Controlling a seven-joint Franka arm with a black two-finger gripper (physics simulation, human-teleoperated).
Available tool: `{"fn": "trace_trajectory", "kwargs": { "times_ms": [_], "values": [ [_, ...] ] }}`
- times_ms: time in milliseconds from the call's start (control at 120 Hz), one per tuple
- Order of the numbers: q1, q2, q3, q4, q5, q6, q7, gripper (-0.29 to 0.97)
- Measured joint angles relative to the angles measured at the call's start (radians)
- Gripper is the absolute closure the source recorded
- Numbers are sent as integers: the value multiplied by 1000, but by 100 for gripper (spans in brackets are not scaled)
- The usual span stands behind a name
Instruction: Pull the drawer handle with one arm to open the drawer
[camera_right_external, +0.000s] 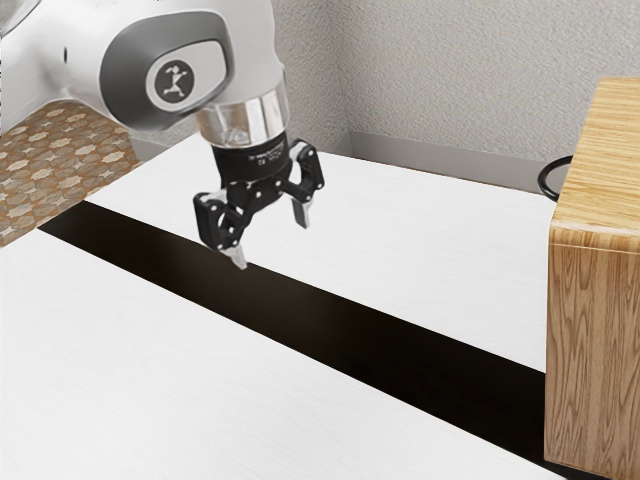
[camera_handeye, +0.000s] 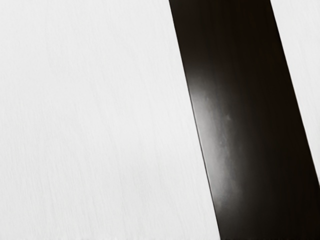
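As I hover here, gripper (camera_right_external: 270, 242): fingers spread wide, holding nothing.
Drawer unit (camera_right_external: 595, 300): light wood-grain box at the exterior view's right edge, well apart from my gripper.
Handle (camera_right_external: 543, 178): thin black loop at its far side.
Table (camera_right_external: 420, 240): white, with a black stripe (camera_right_external: 350, 335) below my fingers.
Room: grey textured wall (camera_right_external: 450, 60), patterned floor (camera_right_external: 40, 170).
Drawer contents: can't tell.
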Motion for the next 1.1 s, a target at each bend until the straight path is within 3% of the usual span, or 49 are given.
{"fn": "trace_trajectory", "kwargs": {
  "times_ms": [233,350,467,633,683,808,900,992,1067,1100],
  "values": [
    [-22,-7,2,7,-6,-1,-1,0],
    [-32,-21,-5,221,-8,-25,0,0],
    [-35,-24,-8,257,-14,27,4,0],
    [-33,-27,0,215,-140,128,65,0],
    [-94,-94,0,155,-166,163,81,0],
    [-175,-403,-8,-187,-100,388,116,0],
    [-252,-569,-9,-295,1,546,134,0],
    [-309,-632,-7,-316,125,650,143,0],
    [-335,-643,0,-322,179,719,150,1],
    [-377,-662,43,-318,196,744,156,1]
  ]
}}
